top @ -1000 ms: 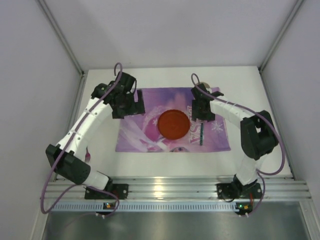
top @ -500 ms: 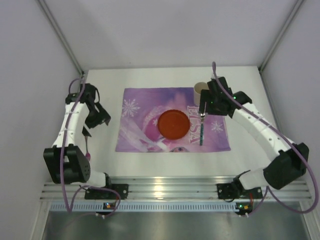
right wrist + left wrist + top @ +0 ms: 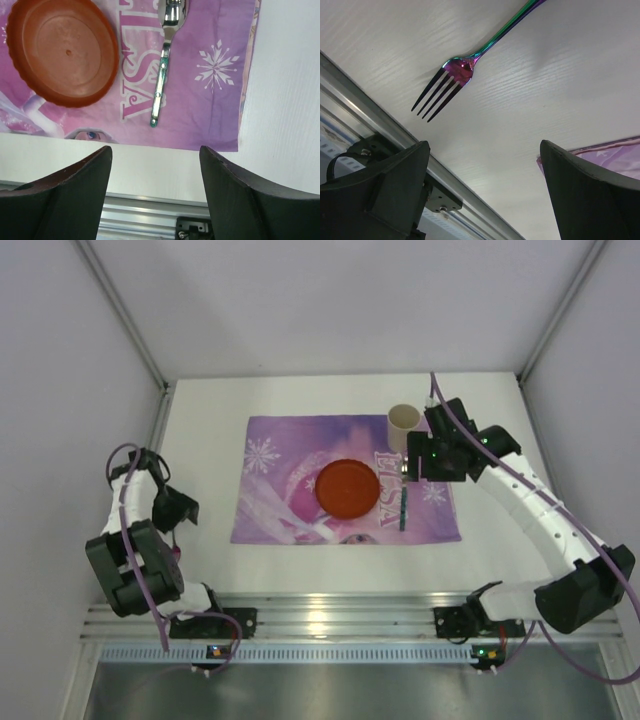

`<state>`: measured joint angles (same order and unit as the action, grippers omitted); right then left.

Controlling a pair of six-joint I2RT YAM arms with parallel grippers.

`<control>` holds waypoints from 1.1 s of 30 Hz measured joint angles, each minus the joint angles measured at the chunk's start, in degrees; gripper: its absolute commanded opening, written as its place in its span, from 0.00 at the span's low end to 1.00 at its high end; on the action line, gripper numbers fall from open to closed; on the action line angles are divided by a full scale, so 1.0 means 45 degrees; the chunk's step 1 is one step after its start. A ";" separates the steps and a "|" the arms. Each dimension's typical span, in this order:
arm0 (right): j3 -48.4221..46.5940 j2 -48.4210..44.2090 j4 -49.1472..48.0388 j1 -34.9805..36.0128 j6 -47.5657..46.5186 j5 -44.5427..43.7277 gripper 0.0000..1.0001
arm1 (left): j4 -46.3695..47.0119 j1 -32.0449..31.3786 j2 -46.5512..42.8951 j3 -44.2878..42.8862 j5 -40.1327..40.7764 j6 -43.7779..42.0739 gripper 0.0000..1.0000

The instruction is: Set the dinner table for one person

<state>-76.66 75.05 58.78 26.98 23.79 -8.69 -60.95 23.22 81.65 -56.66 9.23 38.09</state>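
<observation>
White dinner table (image 3: 300, 395), its centred placemat (image 3: 280, 505) bearing red plate (image 3: 347, 488), spoon (image 3: 162, 65) and cup (image 3: 403, 422) at the far right corner — mostly set, it seems — while the fork (image 3: 457, 70), probably the last piece, lies off the mat near the left edge beneath the left gripper (image 3: 482, 167), which, like the right gripper (image 3: 156, 170), is spread apart and empty.
</observation>
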 measured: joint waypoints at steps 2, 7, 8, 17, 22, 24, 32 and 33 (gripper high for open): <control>0.0000 0.0010 0.0087 0.0000 -0.0141 0.0083 0.70 | 0.0316 -0.0010 0.0063 0.0005 0.0063 -0.0039 0.97; 0.0000 0.0151 0.0160 0.0000 -0.0277 0.0291 0.70 | 0.0923 0.0000 0.0427 -0.0170 0.0758 -0.0549 0.97; 0.0000 0.0170 0.0165 0.0000 -0.0277 0.0301 0.70 | 0.1030 0.0010 0.0525 -0.0233 0.0884 -0.0695 0.98; -0.0306 0.0461 0.0602 0.0000 -0.0306 0.0389 0.69 | 0.2521 0.0189 0.1685 -0.0306 0.0913 -0.2409 0.98; -0.0680 0.0675 0.0947 0.0000 -0.0364 0.0359 0.68 | 0.3415 0.0359 0.2594 -0.0301 0.0364 -0.2943 0.91; -0.0709 0.0695 0.1069 0.0000 -0.0359 0.0340 0.67 | 0.3711 0.0476 0.2963 -0.0301 0.0117 -0.3041 0.87; -0.1156 0.0952 0.1520 0.0000 -0.0355 0.0102 0.66 | 0.3803 0.0714 0.3813 -0.0729 -0.1137 -0.3157 0.53; -0.1263 0.1015 0.1530 0.0000 -0.0364 0.0024 0.67 | 0.3857 0.0724 0.3832 -0.0724 -0.1302 -0.3118 0.49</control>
<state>-82.35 79.61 65.67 26.98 22.15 -8.58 -43.59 26.48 98.89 -59.92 3.38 24.05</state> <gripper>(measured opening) 0.668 0.577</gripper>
